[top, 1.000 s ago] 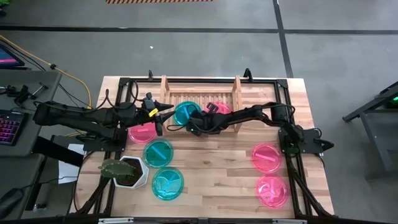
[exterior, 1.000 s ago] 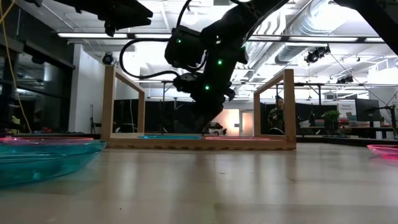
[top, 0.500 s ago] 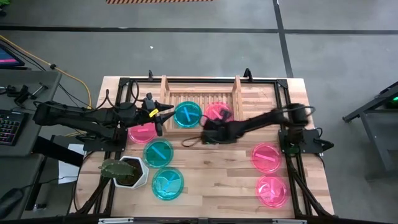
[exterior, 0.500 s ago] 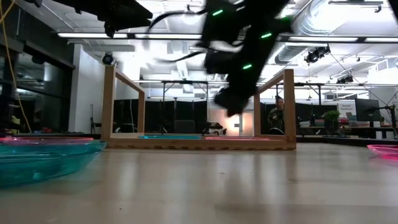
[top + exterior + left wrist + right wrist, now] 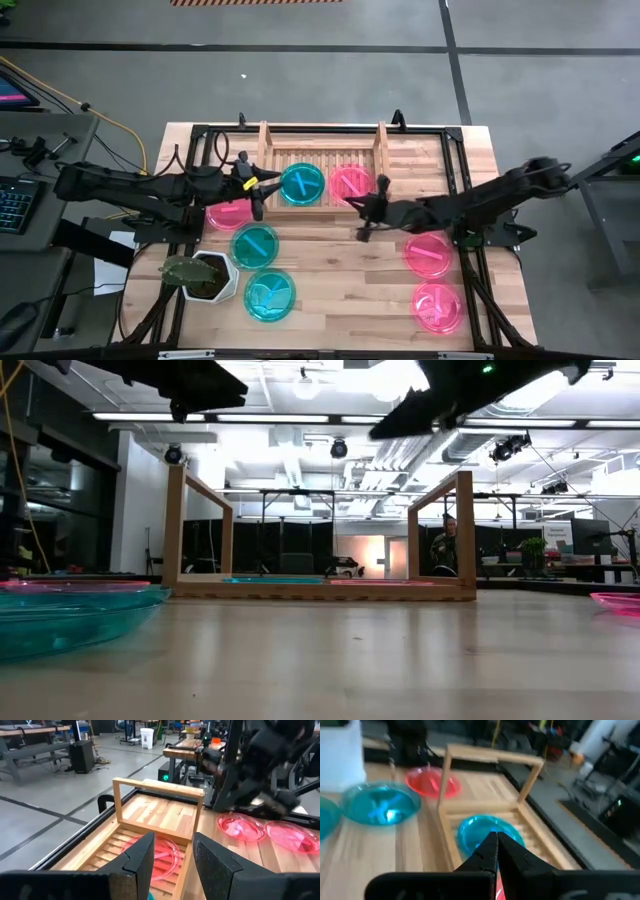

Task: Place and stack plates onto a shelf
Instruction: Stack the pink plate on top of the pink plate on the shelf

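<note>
The wooden shelf (image 5: 322, 160) stands at the table's far edge. A teal plate (image 5: 302, 184) and a pink plate (image 5: 351, 183) lie flat on its slats, side by side. My right gripper (image 5: 365, 213) hovers shut and empty just near of the shelf, by the pink plate; its own view (image 5: 495, 851) looks over the teal plate (image 5: 489, 831). My left gripper (image 5: 257, 186) hangs open and empty at the shelf's left rail (image 5: 172, 862). On the table lie more plates: pink (image 5: 229, 214), teal (image 5: 254, 243), teal (image 5: 270, 295), pink (image 5: 429, 252), pink (image 5: 438, 306).
A white hexagonal plant pot (image 5: 206, 276) stands at the table's near left. Black frame rails (image 5: 467, 260) run along the table's sides. Bare wood (image 5: 345, 270) lies between the teal and pink groups. In the low view both arms hang high above the shelf (image 5: 320, 588).
My right gripper has drawn back out of the shelf toward the table's right and near edge and has risen, leaving the low view's middle. The pink plate it covered now lies in plain sight on the slats beside the teal one. The left arm has kept still.
</note>
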`<state>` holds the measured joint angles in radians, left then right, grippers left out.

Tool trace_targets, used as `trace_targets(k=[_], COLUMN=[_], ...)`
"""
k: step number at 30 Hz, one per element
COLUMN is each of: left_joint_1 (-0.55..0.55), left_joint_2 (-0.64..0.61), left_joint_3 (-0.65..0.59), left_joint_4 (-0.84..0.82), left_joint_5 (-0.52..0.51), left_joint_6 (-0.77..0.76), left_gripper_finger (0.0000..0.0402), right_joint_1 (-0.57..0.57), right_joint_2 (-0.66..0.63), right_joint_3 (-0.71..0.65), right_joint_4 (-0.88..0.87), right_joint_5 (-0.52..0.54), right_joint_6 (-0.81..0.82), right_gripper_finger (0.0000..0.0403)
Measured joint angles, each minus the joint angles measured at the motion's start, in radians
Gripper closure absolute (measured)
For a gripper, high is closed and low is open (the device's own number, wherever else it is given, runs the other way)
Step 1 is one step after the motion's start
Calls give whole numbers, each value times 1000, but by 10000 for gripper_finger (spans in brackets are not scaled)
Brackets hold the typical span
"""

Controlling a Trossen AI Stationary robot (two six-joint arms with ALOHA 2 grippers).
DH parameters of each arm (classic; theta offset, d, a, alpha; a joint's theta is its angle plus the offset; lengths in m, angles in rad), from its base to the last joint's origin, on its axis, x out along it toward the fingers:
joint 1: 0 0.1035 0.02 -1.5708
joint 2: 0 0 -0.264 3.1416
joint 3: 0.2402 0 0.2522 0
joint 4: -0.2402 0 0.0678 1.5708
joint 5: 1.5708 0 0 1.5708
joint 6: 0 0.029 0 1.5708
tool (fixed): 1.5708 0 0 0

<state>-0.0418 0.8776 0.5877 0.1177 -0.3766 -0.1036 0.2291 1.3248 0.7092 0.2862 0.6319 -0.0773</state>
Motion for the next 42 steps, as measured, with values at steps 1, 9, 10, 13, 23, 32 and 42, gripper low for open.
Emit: trace_targets(k=[1,9,10,13,23,32,42], left_joint_1=[0,0,-1,16,198,450,583], left_joint_2=[4,13,13,13,24,25,67], left_joint_3=[0,0,0,36,418,295,16], left_joint_4=[1,15,14,-110,-977,-1295,-1086], left_joint_5=[0,-8,-39,-220,-156,108,304], left_joint_6=[1,22,5,-92,-391,-504,-408], left_gripper_finger=[275,275,275,275,275,275,275], right_joint_1=[0,-4,-7,-16,-26,-26,-26], right_joint_2=[-34,-331,-362,-431,-464,-460,-459], right_joint_3=[-20,-186,-205,-252,-280,-280,-280], right_joint_4=[20,106,118,143,144,128,121], right_joint_5=[-20,-106,-108,-107,-114,-125,-128], right_joint_6=[-16,-37,-36,-11,-9,17,17], right_gripper_finger=[403,403,403,403,403,403,403])
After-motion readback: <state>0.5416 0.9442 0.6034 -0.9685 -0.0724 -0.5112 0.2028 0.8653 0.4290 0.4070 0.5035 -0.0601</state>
